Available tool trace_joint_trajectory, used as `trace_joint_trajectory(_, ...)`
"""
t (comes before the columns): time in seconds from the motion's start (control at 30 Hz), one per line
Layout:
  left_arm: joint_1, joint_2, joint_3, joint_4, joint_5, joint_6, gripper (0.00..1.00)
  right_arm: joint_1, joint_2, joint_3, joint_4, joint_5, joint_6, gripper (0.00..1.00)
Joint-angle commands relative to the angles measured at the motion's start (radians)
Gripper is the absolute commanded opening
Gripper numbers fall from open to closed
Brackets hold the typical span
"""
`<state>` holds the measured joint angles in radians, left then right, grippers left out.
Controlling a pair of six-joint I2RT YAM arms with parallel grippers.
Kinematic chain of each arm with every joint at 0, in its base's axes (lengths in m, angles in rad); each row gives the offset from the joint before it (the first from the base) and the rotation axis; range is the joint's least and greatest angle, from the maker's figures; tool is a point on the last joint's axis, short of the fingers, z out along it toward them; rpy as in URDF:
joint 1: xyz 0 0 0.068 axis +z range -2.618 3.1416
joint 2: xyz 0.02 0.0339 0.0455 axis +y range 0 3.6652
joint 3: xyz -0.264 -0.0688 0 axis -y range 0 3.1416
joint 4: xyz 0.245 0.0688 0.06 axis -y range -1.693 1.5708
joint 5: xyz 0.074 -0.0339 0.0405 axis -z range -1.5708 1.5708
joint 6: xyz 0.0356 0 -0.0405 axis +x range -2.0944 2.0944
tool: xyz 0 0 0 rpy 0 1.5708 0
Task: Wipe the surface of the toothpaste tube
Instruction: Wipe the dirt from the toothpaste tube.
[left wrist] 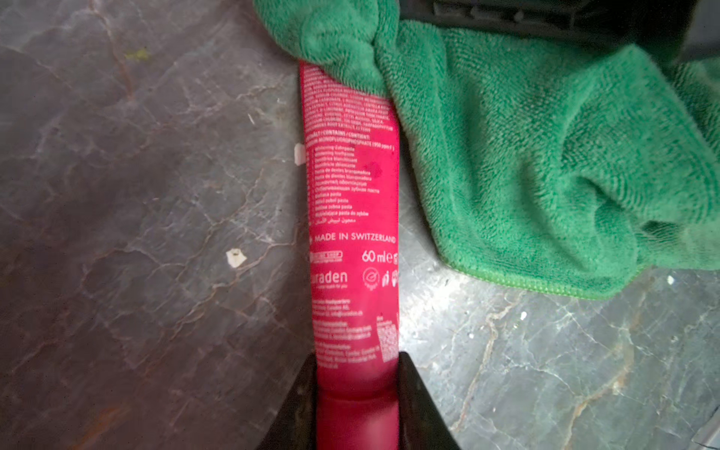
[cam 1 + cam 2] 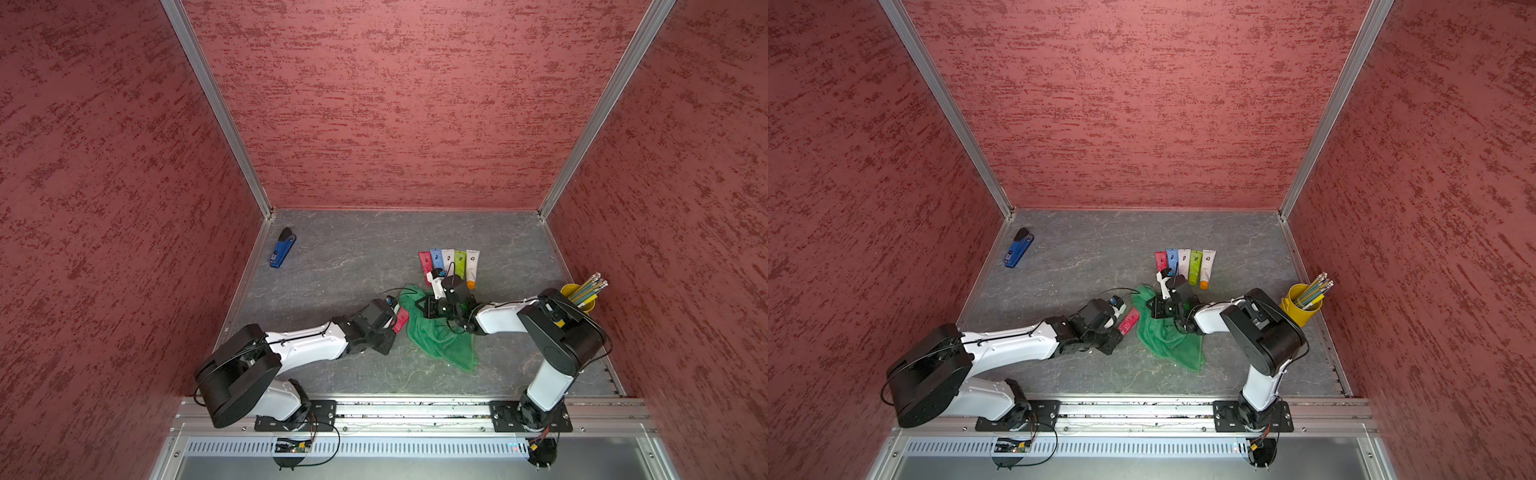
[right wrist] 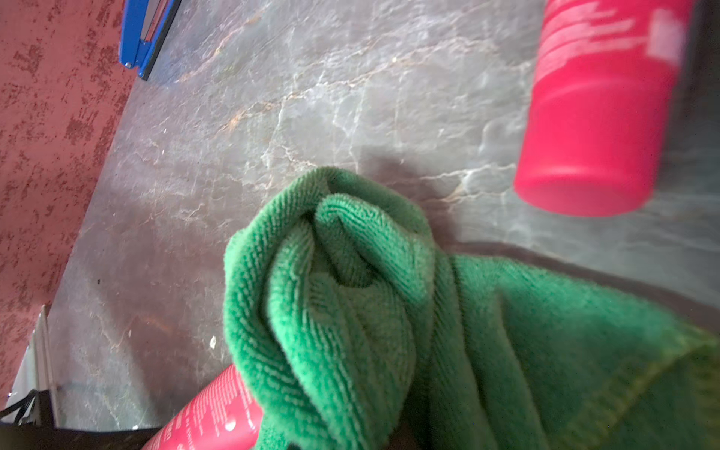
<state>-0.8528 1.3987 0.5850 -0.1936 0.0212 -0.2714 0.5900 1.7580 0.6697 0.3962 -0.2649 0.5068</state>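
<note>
Our left tool (image 1: 356,358) is closed part way, with its two black jaws pressing on both sides of the cap end of a long red plastic toothpaste tube (image 1: 352,233) with white writing. We see the tube sticking straight out from that tool, near the middle of the grey stone-look bench (image 2: 353,257). Its flat far end is tucked under a lump of the green fluffy cloth (image 1: 545,156). We cannot tell if the tube lies on the bench or is a little above it. Our right tool (image 2: 422,308) is shut tight on a bunched-up bit of that cloth, and the bunch touches the tube's far end. The rest of the cloth lies spread on the bench between our two arms. Behind the cloth, five small tubes (image 2: 449,262) lie side by side in a row: red, blue, white, green, and white with an orange cap. A blue stapler (image 2: 283,248) lies well apart by the left wall, and a yellow cup of pencils (image 2: 588,306) stands by the right wall.
</note>
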Motion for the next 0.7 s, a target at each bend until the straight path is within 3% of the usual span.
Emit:
trace_joint_trajectory(0.0,-0.005,-0.015,0.010,0.026,0.014,0.020,0.00,0.000,0.039,0.044,-0.066,0.020,-0.017,0.00)
trace_joint_trajectory(0.4,-0.001,-0.013,0.011,0.021,0.006,0.017,0.00,0.147,0.033,0.009,-0.072,-0.257,-0.019,0.00)
trace_joint_trajectory(0.67,0.015,-0.022,0.006,0.023,0.008,0.009,0.00,0.214,0.012,-0.033,-0.038,-0.302,-0.006,0.00)
